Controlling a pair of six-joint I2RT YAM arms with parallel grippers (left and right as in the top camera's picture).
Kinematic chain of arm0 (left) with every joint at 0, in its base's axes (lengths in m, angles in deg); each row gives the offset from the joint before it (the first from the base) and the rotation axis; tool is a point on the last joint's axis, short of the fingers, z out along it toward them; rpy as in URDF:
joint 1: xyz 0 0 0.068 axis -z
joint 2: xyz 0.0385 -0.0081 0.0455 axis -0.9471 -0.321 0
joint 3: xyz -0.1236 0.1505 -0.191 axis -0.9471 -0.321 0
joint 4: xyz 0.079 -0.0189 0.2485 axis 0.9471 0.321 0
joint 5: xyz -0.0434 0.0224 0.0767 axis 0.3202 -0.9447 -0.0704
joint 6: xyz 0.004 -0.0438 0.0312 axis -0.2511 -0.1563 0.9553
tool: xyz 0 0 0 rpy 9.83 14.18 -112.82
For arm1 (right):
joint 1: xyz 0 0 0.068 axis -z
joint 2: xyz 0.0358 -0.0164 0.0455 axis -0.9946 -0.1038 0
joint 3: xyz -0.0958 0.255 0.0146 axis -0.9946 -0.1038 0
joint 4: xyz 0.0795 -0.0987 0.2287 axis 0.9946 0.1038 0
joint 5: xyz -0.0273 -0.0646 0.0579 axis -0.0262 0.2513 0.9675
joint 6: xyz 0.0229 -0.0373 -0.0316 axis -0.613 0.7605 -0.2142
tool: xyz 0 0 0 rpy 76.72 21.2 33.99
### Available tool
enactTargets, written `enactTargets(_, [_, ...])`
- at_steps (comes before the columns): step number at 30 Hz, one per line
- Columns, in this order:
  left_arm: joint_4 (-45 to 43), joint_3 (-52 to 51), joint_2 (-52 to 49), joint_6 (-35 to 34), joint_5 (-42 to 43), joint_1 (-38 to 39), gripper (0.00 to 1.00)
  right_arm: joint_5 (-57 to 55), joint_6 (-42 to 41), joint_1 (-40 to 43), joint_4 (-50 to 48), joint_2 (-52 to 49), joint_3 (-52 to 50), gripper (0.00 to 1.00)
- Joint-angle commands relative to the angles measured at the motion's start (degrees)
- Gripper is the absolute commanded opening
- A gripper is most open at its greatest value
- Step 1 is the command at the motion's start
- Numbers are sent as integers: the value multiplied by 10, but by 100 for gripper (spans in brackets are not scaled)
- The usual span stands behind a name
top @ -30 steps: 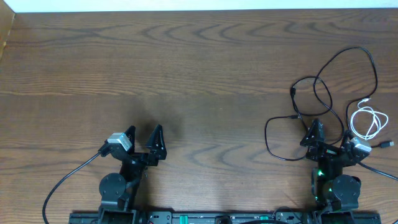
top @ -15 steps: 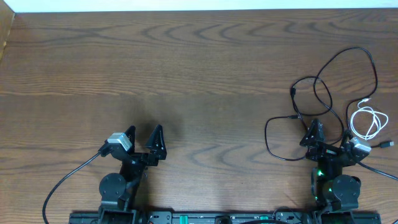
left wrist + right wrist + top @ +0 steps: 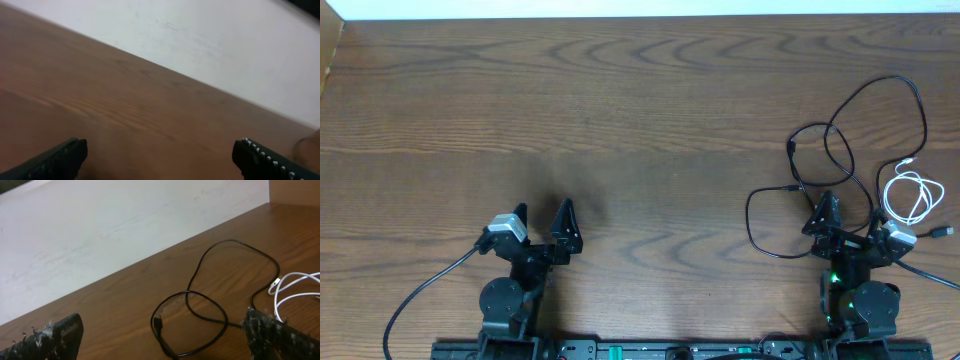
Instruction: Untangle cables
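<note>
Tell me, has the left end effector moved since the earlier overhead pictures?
Yes, slightly. Against the wood grain of the table, the left end effector has shifted a little toward the left edge of the overhead view.

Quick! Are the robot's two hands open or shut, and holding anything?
Left black two-finger gripper: open, holding nothing.
Right black two-finger gripper: open, holding nothing.

Brown wood-grain counter (image 3: 620, 120); black cables (image 3: 830, 128) lie in loose loops on its right side; a small coiled white cable (image 3: 890, 197) just beside them.
</note>
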Motion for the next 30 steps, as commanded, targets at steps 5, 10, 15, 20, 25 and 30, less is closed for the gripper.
enactTargets(5, [24,-8,-25,243,-14,-3,98,1,-1,-5,4,4,-1,99])
enactTargets(10, [24,-8,-35,246,-14,-3,98,1,-1,-5,4,4,-1,99])
enactTargets(15, [24,-8,-35,246,-14,-3,98,1,-1,-5,4,4,-1,99])
enactTargets(20, [24,-8,-35,246,-14,-3,98,1,-1,-5,4,4,-1,99])
enactTargets(25, [24,-8,-35,246,-14,-3,98,1,-1,-5,4,4,-1,99])
enactTargets(30, [24,-8,-35,246,-14,-3,98,1,-1,-5,5,4,-1,99])
